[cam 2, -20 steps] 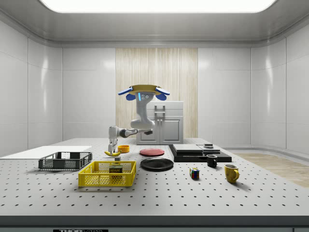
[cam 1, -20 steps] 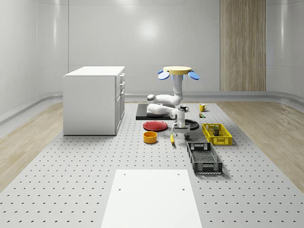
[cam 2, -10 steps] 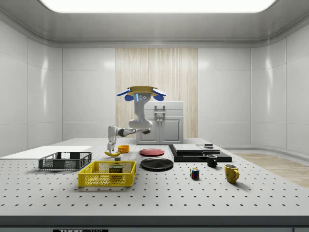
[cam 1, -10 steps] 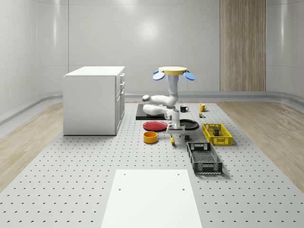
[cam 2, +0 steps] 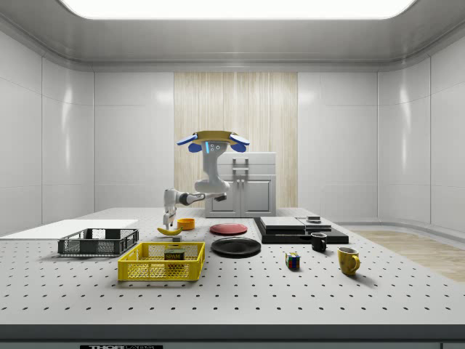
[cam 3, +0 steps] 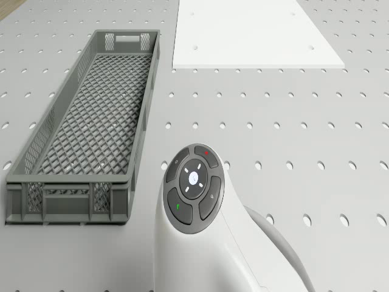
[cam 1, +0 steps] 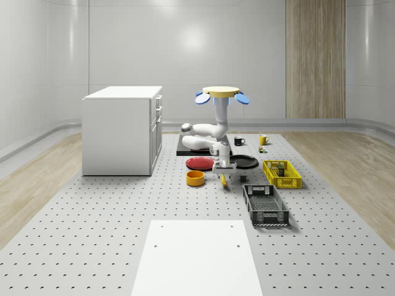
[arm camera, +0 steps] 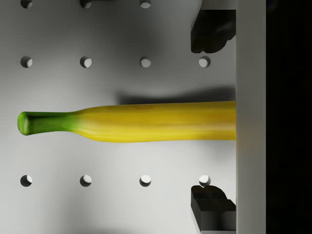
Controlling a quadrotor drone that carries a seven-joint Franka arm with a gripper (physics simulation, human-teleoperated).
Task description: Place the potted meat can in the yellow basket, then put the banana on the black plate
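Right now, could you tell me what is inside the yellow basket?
The yellow basket holds the potted meat can, visible through its mesh wall in the side view and as a dark shape in the whole-scene view. The mesh hides how the can rests on the basket floor.

bare bench [arm camera: 58, 204] lies on both sides of the banana [arm camera: 146, 122], between the wide-apart fingers [arm camera: 212, 29] of the pincer [arm camera: 210, 117].
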